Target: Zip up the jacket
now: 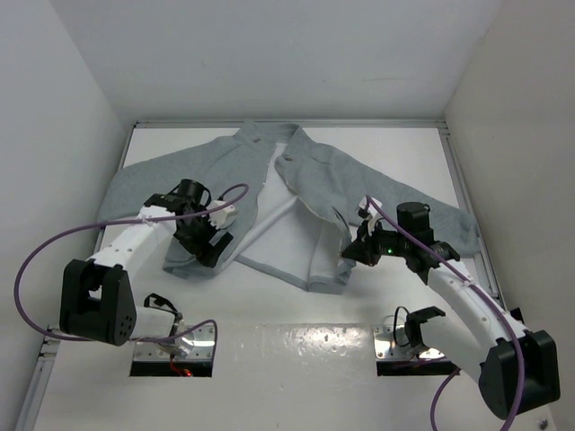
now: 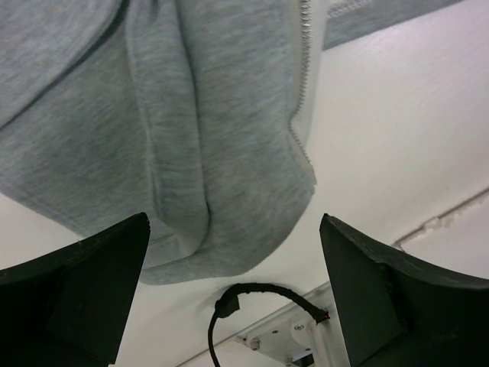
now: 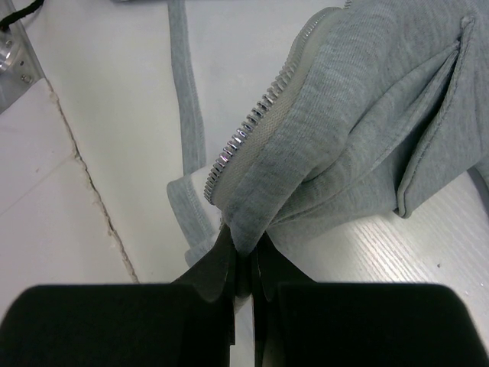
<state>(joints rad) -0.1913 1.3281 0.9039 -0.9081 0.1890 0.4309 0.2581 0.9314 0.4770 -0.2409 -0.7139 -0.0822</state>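
**A:** Jacket (image 1: 332, 175) where?
**B:** Flat on the white desk (image 1: 260, 305), front open, collar toward the far wall, sleeves out to both sides.
**A:** Right tool (image 3: 244, 260)?
**B:** Pressed together on the bottom corner of one front edge, just under the metal zipper teeth (image 3: 256, 118). Corner pulled up into a small peak, pocket flap (image 3: 428, 138) just beside.
**A:** Left tool (image 2: 233, 229)?
**B:** Spread wide above the bottom hem of the other front panel.
**A:** Anything around or in the way?
**B:** Thick fold of grey cloth under the spread fingers. Purple cable (image 1: 56, 240) looping off the left arm. Black cord (image 2: 229, 302) and metal plate (image 2: 283, 332) past the hem, toward the near edge. Thin crack (image 3: 85, 177) in the desk beside the pinched corner.
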